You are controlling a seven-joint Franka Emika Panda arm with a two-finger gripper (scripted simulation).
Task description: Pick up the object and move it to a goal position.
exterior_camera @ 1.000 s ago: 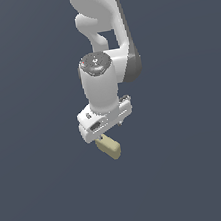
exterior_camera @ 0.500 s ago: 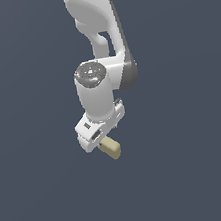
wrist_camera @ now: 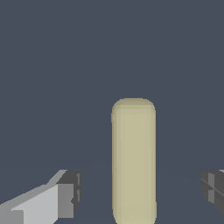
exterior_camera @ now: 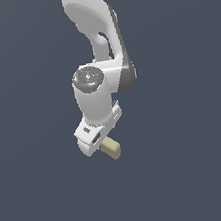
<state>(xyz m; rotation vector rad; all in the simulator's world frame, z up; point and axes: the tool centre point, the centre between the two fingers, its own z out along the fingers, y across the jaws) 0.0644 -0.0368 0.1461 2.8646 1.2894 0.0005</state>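
Note:
The object is a small pale tan block with rounded edges (exterior_camera: pixel 111 148), lying on the dark grey floor. In the exterior view the white gripper (exterior_camera: pixel 97 137) hangs right over it and hides most of it; one end sticks out toward the exterior view's right. In the wrist view the block (wrist_camera: pixel 133 159) lies lengthwise between the two fingers. One grey fingertip (wrist_camera: pixel 70 193) and the other (wrist_camera: pixel 213 186) stand well apart on either side, with gaps to the block. The gripper (wrist_camera: pixel 141 190) is open and holds nothing.
The plain dark grey floor (exterior_camera: pixel 193 170) stretches all around. The white arm (exterior_camera: pixel 97 44) rises above the gripper toward the top of the exterior view. No other object or goal marker shows.
The arm has swung toward the exterior view's left and the gripper has come lower over the block. The block has not moved.

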